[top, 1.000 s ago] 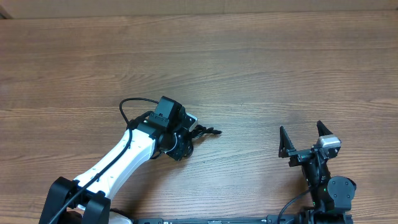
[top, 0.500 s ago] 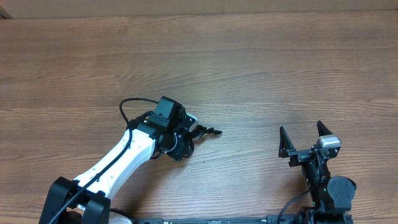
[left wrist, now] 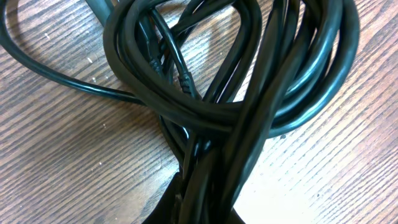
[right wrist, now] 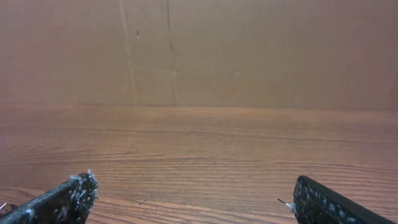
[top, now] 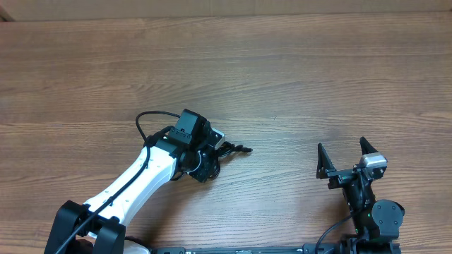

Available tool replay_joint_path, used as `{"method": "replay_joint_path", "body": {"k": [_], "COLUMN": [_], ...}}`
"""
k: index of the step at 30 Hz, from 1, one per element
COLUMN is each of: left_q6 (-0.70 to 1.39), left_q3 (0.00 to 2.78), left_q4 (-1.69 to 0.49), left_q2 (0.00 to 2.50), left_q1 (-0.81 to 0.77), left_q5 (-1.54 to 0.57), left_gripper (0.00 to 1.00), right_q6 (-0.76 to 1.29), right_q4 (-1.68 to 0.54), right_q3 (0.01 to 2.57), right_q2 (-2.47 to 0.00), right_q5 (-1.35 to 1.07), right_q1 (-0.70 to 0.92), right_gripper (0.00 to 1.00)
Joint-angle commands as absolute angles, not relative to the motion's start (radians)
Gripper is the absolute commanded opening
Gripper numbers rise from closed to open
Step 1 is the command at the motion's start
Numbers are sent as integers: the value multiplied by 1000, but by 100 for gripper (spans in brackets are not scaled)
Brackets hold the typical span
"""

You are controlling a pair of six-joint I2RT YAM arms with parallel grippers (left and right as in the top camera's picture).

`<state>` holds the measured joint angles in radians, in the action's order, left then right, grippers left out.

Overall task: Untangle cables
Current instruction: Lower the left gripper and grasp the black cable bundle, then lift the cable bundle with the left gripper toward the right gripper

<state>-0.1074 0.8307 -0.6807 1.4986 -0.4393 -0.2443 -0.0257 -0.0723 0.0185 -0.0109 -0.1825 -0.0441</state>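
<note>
The cables [left wrist: 236, 93] are thin black cords wound into a tangled bundle of loops that fills the left wrist view and lies on the wooden table. In the overhead view only a short end of the cables [top: 237, 149] sticks out to the right of my left gripper [top: 214, 152]. My left gripper [left wrist: 202, 208] is down on the table and shut on the lower part of the bundle, with the strands pinched between the jaws. My right gripper [top: 345, 156] is open and empty at the front right, well away from the cables. It also shows in the right wrist view [right wrist: 196, 205].
The wooden table [top: 296, 77] stretches to the back and sides. A brown wall [right wrist: 199, 50] stands behind its far edge. The left arm's own thicker black cable [top: 145, 123] loops out beside the wrist.
</note>
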Motion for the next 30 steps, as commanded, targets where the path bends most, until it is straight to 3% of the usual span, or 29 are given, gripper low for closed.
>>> {"method": "replay_joint_path", "body": {"k": [1, 14, 30], "left_q6": [-99, -113, -307], "left_q3": [855, 1126, 1279], "left_q4": [-713, -966, -1281], "left_q2": [1496, 1496, 1496], "left_q1": [-447, -446, -446], "left_q5": [-271, -293, -443], "left_gripper": [4, 4, 4], "right_q6": [-19, -19, -80], "right_q4": [-69, -69, -77], "right_q3": [8, 8, 8], "right_q2": [-3, -3, -3], "right_q5": [-176, -176, -79], "right_q1": [-40, -40, -40], "right_gripper": [100, 100, 100]}}
